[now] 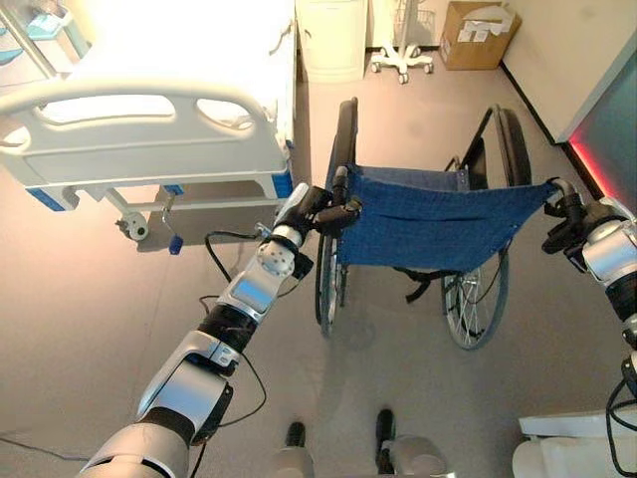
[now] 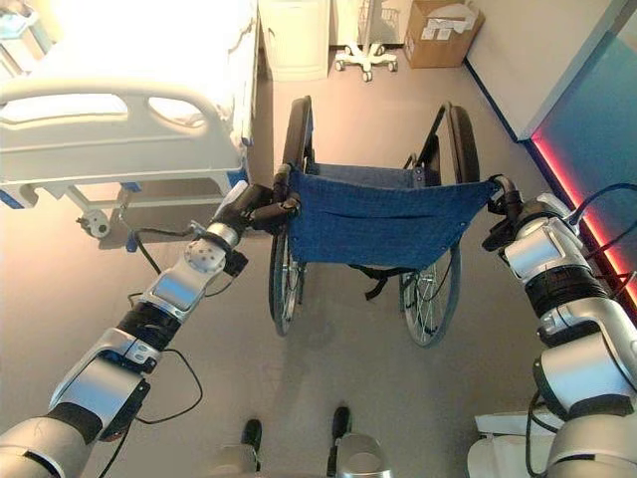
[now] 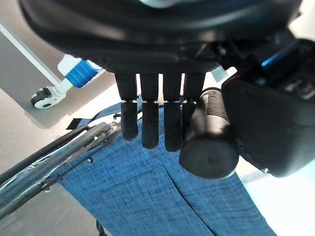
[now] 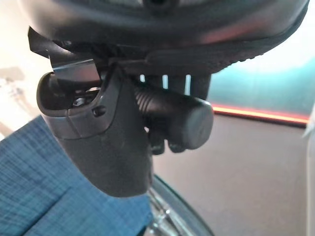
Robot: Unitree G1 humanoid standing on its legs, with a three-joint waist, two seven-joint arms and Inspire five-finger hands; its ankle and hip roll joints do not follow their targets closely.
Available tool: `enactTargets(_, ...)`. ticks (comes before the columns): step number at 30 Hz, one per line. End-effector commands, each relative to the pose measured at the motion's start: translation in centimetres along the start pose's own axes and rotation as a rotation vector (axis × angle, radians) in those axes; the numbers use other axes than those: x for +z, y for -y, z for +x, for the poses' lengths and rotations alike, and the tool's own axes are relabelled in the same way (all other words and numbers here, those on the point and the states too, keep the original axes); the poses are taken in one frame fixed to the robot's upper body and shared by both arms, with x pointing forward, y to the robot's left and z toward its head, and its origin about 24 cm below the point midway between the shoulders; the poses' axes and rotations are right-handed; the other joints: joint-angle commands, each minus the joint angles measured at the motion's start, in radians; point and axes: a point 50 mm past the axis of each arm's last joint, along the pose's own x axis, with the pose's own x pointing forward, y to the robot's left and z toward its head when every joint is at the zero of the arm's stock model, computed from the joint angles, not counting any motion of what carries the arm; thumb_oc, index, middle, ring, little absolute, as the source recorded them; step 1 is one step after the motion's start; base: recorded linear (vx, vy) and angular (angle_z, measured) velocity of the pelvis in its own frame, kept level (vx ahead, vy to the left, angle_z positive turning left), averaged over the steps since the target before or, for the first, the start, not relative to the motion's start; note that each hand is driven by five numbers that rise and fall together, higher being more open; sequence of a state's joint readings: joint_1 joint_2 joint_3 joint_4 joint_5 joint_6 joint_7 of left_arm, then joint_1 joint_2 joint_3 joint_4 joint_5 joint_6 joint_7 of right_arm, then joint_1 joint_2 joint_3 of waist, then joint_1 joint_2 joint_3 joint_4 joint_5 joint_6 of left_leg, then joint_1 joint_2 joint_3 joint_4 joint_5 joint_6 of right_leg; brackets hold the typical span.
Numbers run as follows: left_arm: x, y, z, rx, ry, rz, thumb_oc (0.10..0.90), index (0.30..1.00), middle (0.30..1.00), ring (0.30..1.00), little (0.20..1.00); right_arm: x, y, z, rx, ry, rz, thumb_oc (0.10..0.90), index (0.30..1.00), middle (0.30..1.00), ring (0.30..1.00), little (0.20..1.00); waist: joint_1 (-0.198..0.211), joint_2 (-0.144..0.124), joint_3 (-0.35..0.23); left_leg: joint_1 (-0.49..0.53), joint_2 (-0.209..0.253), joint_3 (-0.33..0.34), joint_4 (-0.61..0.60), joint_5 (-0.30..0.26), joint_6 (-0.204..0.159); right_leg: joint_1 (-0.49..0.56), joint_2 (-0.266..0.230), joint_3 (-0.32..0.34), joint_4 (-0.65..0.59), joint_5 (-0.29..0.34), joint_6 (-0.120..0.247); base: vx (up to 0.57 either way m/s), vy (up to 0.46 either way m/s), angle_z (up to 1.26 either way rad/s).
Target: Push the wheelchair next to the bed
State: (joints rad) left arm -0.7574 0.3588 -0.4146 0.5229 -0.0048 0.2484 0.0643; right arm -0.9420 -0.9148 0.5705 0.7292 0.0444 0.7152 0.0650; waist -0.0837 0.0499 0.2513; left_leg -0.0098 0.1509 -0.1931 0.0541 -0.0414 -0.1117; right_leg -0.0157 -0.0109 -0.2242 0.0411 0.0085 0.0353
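The wheelchair [image 1: 438,214] stands before me, its blue cloth backrest facing me and its black wheels on the floor. The white bed [image 1: 149,110] lies to its left, its footboard rail near the chair's left wheel. My left hand [image 1: 323,212] is shut on the left push handle [image 3: 209,142], which sits between the fingers [image 3: 150,123] and the thumb. My right hand [image 2: 506,224] is shut on the right push handle [image 4: 182,118], with the thumb [image 4: 103,142] in front of the grip.
A bed caster [image 1: 132,227] sits at the bed's foot. Against the far wall stand a white cabinet [image 1: 331,38], a wheeled stand base [image 1: 401,60] and a cardboard box [image 1: 478,35]. A wall with a red light strip [image 1: 587,169] runs along the right.
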Motion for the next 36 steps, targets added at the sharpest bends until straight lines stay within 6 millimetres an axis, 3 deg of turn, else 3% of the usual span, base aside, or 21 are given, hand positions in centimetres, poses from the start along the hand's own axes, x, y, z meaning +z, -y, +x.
enactTargets(1, -9.3, -0.1, -2.8, -0.032, -0.354, 0.211, 0.400, 0.300, 0.300, 0.300, 0.300, 12.7, 0.1, -5.4, 0.000, 0.513, -0.039, 0.400, 0.300, 0.300, 0.300, 0.300, 0.056, -0.083, -0.002, 0.172, 0.043, 0.076, 0.056, 0.129, -0.009, -0.156, -0.095, 0.080, 0.158, 0.000, 0.057, 0.16, -0.107, 0.05)
enactTargets(3, -9.2, -0.3, -2.7, -0.028, -0.344, 0.191, 0.400, 0.300, 0.300, 0.300, 0.300, 12.6, 0.0, -5.4, 0.007, 0.511, -0.050, 0.400, 0.300, 0.300, 0.300, 0.300, 0.046, -0.080, -0.015, 0.178, 0.062, 0.088, 0.087, 0.193, -0.020, -0.150, -0.083, 0.066, 0.152, -0.006, 0.043, 0.13, -0.103, 0.10)
enactTargets(4, -9.0, -0.1, -2.8, -0.033, -0.322, 0.168, 0.400, 0.300, 0.300, 0.300, 0.300, 12.1, -0.6, -5.2, 0.023, 0.501, -0.068, 0.400, 0.300, 0.300, 0.300, 0.300, 0.032, -0.090, -0.035, 0.165, 0.085, 0.120, 0.205, 0.298, -0.029, -0.129, -0.070, 0.042, 0.134, -0.013, 0.014, 0.16, -0.141, 0.15)
enactTargets(6, -8.8, 0.0, -2.8, -0.030, -0.299, 0.151, 0.400, 0.300, 0.300, 0.300, 0.300, 11.8, -1.1, -5.0, 0.032, 0.495, -0.065, 0.400, 0.300, 0.300, 0.300, 0.300, 0.037, -0.111, -0.036, 0.117, 0.068, 0.135, 0.333, 0.320, -0.021, -0.087, -0.065, 0.033, 0.122, -0.027, -0.012, 0.27, -0.219, 0.44)
enactTargets(8, -8.3, 0.1, -2.6, -0.039, -0.267, 0.148, 0.400, 0.300, 0.300, 0.300, 0.300, 11.2, -2.0, -4.6, 0.049, 0.471, -0.045, 0.400, 0.300, 0.300, 0.300, 0.300, 0.063, -0.130, -0.014, -0.010, 0.046, 0.165, 0.436, 0.315, -0.002, -0.020, -0.054, 0.035, 0.117, -0.049, -0.032, 0.32, -0.236, 0.65)
enactTargets(10, -7.9, 0.1, -2.6, -0.049, -0.240, 0.152, 0.400, 0.300, 0.300, 0.300, 0.300, 10.8, -3.1, -4.2, 0.055, 0.455, -0.042, 0.400, 0.300, 0.300, 0.300, 0.300, 0.112, -0.135, 0.028, -0.153, -0.059, 0.160, 0.475, 0.233, 0.042, 0.061, -0.035, 0.071, 0.104, -0.058, -0.032, 0.34, -0.144, -0.03)
enactTargets(11, -7.5, -0.1, -2.7, -0.045, -0.223, 0.147, 0.400, 0.300, 0.300, 0.300, 0.300, 10.9, -4.1, -4.2, 0.064, 0.453, -0.032, 0.400, 0.300, 0.300, 0.300, 0.300, 0.140, -0.122, 0.043, -0.197, -0.107, 0.184, 0.405, 0.219, 0.054, 0.107, -0.002, 0.086, 0.098, -0.069, -0.031, 0.38, -0.068, -0.28)
enactTargets(13, -7.1, -0.2, -2.8, -0.044, -0.211, 0.128, 0.400, 0.300, 0.300, 0.300, 0.300, 10.6, -5.2, -4.1, 0.077, 0.446, -0.008, 0.400, 0.300, 0.300, 0.300, 0.300, 0.162, -0.092, 0.058, -0.227, -0.125, 0.238, 0.296, 0.243, 0.048, 0.161, 0.044, 0.094, 0.092, -0.088, -0.034, 0.43, -0.011, -0.51)
enactTargets(14, -7.3, -0.1, -3.0, -0.045, -0.210, 0.115, 0.400, 0.300, 0.300, 0.300, 0.300, 10.1, -5.8, -3.9, 0.090, 0.443, 0.000, 0.400, 0.300, 0.300, 0.300, 0.300, 0.182, -0.068, 0.063, -0.246, -0.139, 0.269, 0.184, 0.278, 0.037, 0.208, 0.075, 0.109, 0.078, -0.100, -0.029, 0.46, 0.028, -0.77)
enactTargets(15, -7.4, -0.1, -3.0, -0.045, -0.211, 0.111, 0.400, 0.300, 0.300, 0.300, 0.300, 10.0, -6.0, -3.9, 0.093, 0.446, 0.003, 0.400, 0.300, 0.300, 0.300, 0.300, 0.190, -0.061, 0.063, -0.251, -0.146, 0.272, 0.142, 0.294, 0.033, 0.224, 0.083, 0.117, 0.069, -0.101, -0.025, 0.56, 0.088, -0.82)
enactTargets(16, -7.9, 0.0, -3.4, -0.042, -0.222, 0.112, 0.400, 0.300, 0.300, 0.300, 0.300, 9.8, -6.4, -3.9, 0.107, 0.454, 0.006, 0.400, 0.300, 0.300, 0.300, 0.300, 0.216, -0.052, 0.057, -0.244, -0.171, 0.253, 0.024, 0.315, 0.029, 0.261, 0.091, 0.142, 0.053, -0.109, -0.012, 0.45, 0.117, -0.73)
enactTargets(18, -8.4, -0.1, -3.7, -0.038, -0.231, 0.116, 0.400, 0.300, 0.300, 0.300, 0.300, 9.9, -6.5, -4.0, 0.130, 0.463, 0.003, 0.400, 0.300, 0.300, 0.300, 0.300, 0.231, -0.050, 0.046, -0.222, -0.180, 0.246, -0.006, 0.298, 0.035, 0.280, 0.086, 0.145, 0.051, -0.124, -0.001, 0.40, 0.163, -0.85)
enactTargets(19, -8.8, -0.1, -3.9, -0.042, -0.245, 0.114, 0.400, 0.300, 0.300, 0.300, 0.300, 9.7, -6.9, -3.9, 0.145, 0.470, 0.003, 0.400, 0.300, 0.300, 0.300, 0.300, 0.224, -0.056, 0.026, -0.192, -0.181, 0.285, 0.013, 0.220, 0.063, 0.270, 0.071, 0.152, 0.071, -0.129, 0.014, 0.32, 0.184, -0.83)
enactTargets(24, -10.0, -0.9, -4.2, -0.046, -0.296, 0.126, 0.400, 0.300, 0.300, 0.300, 0.300, 9.0, -8.1, -3.9, 0.200, 0.492, 0.024, 0.400, 0.300, 0.300, 0.300, 0.300, 0.227, -0.086, -0.024, -0.165, -0.199, 0.301, 0.083, 0.112, 0.113, 0.285, 0.030, 0.136, 0.114, -0.119, 0.048, 0.37, 0.195, 0.04)
enactTargets(25, -10.3, -1.3, -4.3, -0.045, -0.310, 0.132, 0.400, 0.300, 0.300, 0.300, 0.300, 8.9, -8.4, -4.0, 0.217, 0.493, 0.035, 0.400, 0.300, 0.300, 0.300, 0.300, 0.233, -0.100, -0.040, -0.147, -0.212, 0.296, 0.066, 0.104, 0.124, 0.288, 0.011, 0.126, 0.125, -0.083, 0.072, 0.31, 0.149, 0.25)
enactTargets(29, -10.5, -1.4, -4.1, -0.018, -0.326, 0.122, 0.400, 0.300, 0.300, 0.300, 0.300, 8.9, -8.9, -3.9, 0.240, 0.509, 0.048, 0.400, 0.300, 0.300, 0.300, 0.300, 0.236, -0.112, -0.063, -0.114, -0.228, 0.290, 0.048, 0.090, 0.143, 0.265, -0.028, 0.111, 0.193, -0.010, 0.112, 0.29, 0.167, 0.43)
enactTargets(32, -10.1, -1.1, -3.8, -0.001, -0.318, 0.122, 0.400, 0.300, 0.300, 0.300, 0.300, 9.0, -9.5, -3.6, 0.244, 0.522, 0.061, 0.400, 0.300, 0.300, 0.300, 0.300, 0.252, -0.107, -0.079, -0.110, -0.231, 0.286, 0.051, 0.076, 0.159, 0.253, -0.053, 0.106, 0.326, 0.060, 0.130, 0.22, 0.154, 0.43)
enactTargets(35, -9.8, -0.5, -3.6, -0.011, -0.298, 0.145, 0.400, 0.300, 0.300, 0.300, 0.300, 8.3, -10.0, -3.2, 0.231, 0.515, 0.073, 0.400, 0.300, 0.300, 0.300, 0.300, 0.243, -0.099, -0.088, -0.097, -0.231, 0.285, 0.053, 0.059, 0.178, 0.205, -0.027, 0.138, 0.469, 0.132, 0.145, 0.24, 0.133, 0.25)
enactTargets(36, -9.7, -0.2, -3.6, -0.012, -0.291, 0.149, 0.400, 0.300, 0.300, 0.300, 0.300, 7.8, -10.3, -3.1, 0.224, 0.509, 0.068, 0.400, 0.300, 0.300, 0.300, 0.300, 0.232, -0.091, -0.088, -0.075, -0.230, 0.267, 0.058, 0.042, 0.186, 0.145, -0.035, 0.137, 0.530, 0.162, 0.141, 0.32, 0.102, -0.02)
